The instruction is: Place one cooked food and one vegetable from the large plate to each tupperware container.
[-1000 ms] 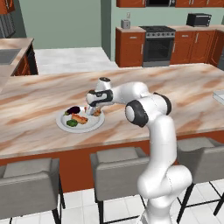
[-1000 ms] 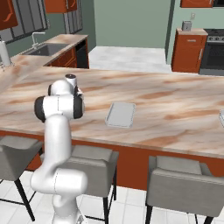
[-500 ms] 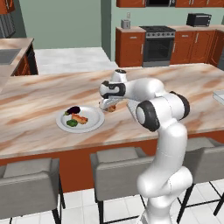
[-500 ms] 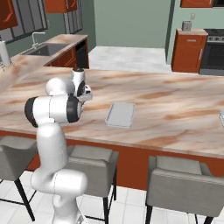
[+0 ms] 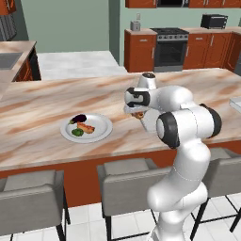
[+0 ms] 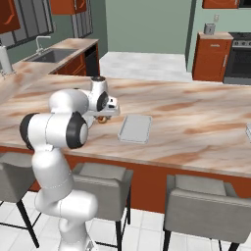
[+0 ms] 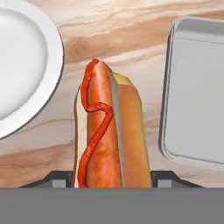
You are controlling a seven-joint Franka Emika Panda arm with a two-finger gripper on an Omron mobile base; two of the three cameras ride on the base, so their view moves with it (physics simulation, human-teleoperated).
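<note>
Marble-patterned island counter (image 5: 42, 113) spanning the foreground, its front panel showing reddish-brown. Grey upholstered stools (image 5: 30, 197) standing along its near side on white tiled floor (image 5: 94, 221). Sage-green walls (image 5: 66, 23) running behind. Red-brown cabinets (image 5: 139, 49) flanking a steel oven (image 5: 167, 49); microwave (image 5: 212, 21) sitting above. Sink with faucet (image 6: 41, 46) lying far left.

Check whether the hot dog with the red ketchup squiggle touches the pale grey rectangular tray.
Apart. In the hand view, marble counter shows between the hot dog and the tray.
</note>
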